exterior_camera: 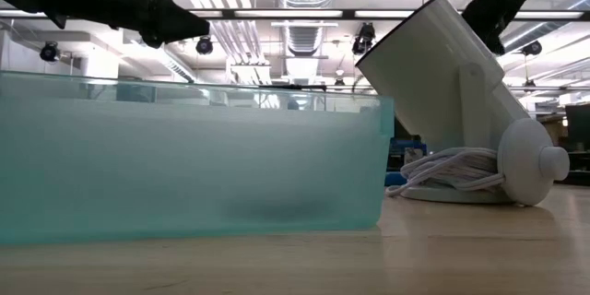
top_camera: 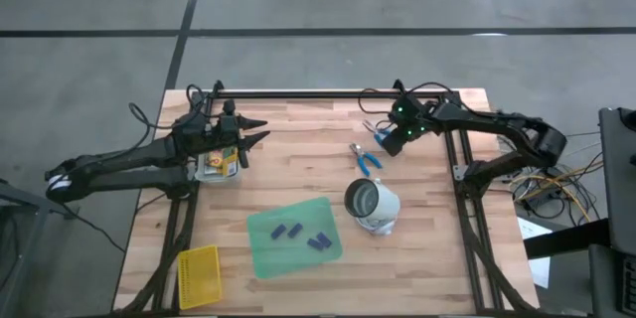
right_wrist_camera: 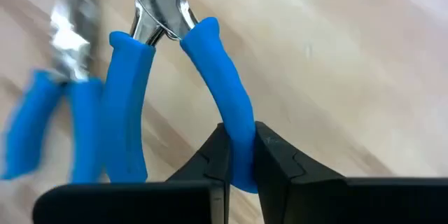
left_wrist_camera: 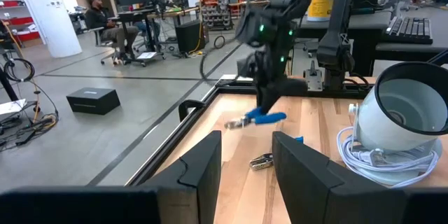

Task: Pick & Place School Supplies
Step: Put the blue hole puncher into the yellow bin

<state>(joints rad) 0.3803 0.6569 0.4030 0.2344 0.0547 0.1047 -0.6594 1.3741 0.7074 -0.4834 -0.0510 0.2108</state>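
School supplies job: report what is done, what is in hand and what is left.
Done: four purple-blue pieces lie in the green bin. In hand: the right gripper is shut on one handle of a blue-handled tool, lifted off the table. Left: the second blue-handled tool lies on the wood, and the left gripper hangs beside the crayon boxes.

White lamp (top_camera: 373, 206), green bin (top_camera: 293, 237), yellow basket (top_camera: 199, 275)
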